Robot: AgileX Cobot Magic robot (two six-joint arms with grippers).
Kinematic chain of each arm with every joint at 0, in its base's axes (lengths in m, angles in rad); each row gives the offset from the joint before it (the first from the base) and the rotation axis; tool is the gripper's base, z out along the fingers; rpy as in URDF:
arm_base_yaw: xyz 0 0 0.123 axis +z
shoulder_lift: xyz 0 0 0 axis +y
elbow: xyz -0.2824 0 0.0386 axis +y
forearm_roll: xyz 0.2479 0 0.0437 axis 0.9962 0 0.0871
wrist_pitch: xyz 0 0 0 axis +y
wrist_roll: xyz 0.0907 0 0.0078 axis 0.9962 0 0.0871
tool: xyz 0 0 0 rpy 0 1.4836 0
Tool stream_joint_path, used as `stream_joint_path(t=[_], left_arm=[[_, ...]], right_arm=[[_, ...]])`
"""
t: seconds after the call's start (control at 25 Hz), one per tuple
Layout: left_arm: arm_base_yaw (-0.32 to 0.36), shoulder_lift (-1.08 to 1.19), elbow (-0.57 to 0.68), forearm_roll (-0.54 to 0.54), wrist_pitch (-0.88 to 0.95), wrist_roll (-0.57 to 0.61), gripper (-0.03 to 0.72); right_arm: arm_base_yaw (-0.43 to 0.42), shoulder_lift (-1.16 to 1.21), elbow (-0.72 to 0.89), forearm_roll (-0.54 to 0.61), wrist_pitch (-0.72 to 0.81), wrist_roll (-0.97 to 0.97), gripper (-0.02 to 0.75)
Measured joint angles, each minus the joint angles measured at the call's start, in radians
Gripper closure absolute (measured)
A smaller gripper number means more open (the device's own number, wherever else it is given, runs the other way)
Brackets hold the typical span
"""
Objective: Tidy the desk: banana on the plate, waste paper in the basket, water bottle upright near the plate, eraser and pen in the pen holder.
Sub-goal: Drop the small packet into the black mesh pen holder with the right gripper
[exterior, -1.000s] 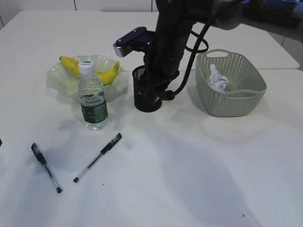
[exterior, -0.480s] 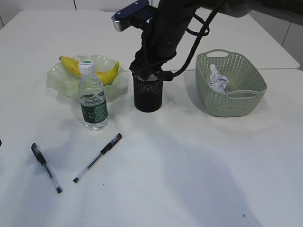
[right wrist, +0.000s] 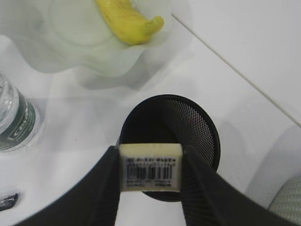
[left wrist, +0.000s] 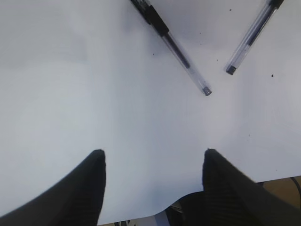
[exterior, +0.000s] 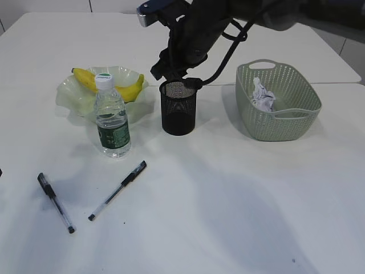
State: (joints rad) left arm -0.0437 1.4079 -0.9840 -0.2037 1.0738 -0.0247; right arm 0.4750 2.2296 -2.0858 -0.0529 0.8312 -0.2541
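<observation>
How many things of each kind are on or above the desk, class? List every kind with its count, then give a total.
Pens: 2
Banana: 1
Plate: 1
Water bottle: 1
Pen holder: 1
Basket: 1
Waste paper: 1
Eraser, held in the right gripper: 1
Total: 9

Black robot arm point(exterior: 197, 34) above black mesh pen holder point(exterior: 178, 107); two clear-barrelled pens point(exterior: 117, 190) lying near upright plastic water bottle point(exterior: 111, 117).
</observation>
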Motion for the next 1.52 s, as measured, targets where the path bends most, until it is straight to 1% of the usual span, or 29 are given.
stream_joint_path(t=[0.32, 0.68, 0.8, 0.96, 1.08, 1.36, 1.52], left_arm=[[0.000, 0.000, 0.000, 0.000, 0.002, 0.000, 0.236], [0.000, 0.000, 0.000, 0.000, 0.000, 0.000, 0.236], [0.000, 0.000, 0.000, 0.000, 0.000, 0.000, 0.236], [0.000, 0.000, 0.000, 0.000, 0.000, 0.000, 0.237], [0.000, 0.000, 0.000, 0.000, 0.000, 0.000, 0.237], [0.000, 0.000, 0.000, 0.000, 0.000, 0.000, 0.237], [0.000, 0.000, 0.000, 0.000, 0.000, 0.000, 0.237]], right_arm=[[-0.036, 0.046, 0.000, 0.006, -0.074, 0.028, 0.450], [-0.037, 0.074, 0.000, 0.067, -0.141, 0.032, 0.450], [-0.037, 0.078, 0.000, 0.074, -0.141, 0.032, 0.429], [-0.037, 0.083, 0.000, 0.076, -0.143, 0.032, 0.363], [-0.037, 0.083, 0.000, 0.076, -0.143, 0.032, 0.337], [-0.037, 0.084, 0.000, 0.101, -0.133, 0.032, 0.334], [-0.037, 0.084, -0.017, 0.101, -0.023, 0.035, 0.334]])
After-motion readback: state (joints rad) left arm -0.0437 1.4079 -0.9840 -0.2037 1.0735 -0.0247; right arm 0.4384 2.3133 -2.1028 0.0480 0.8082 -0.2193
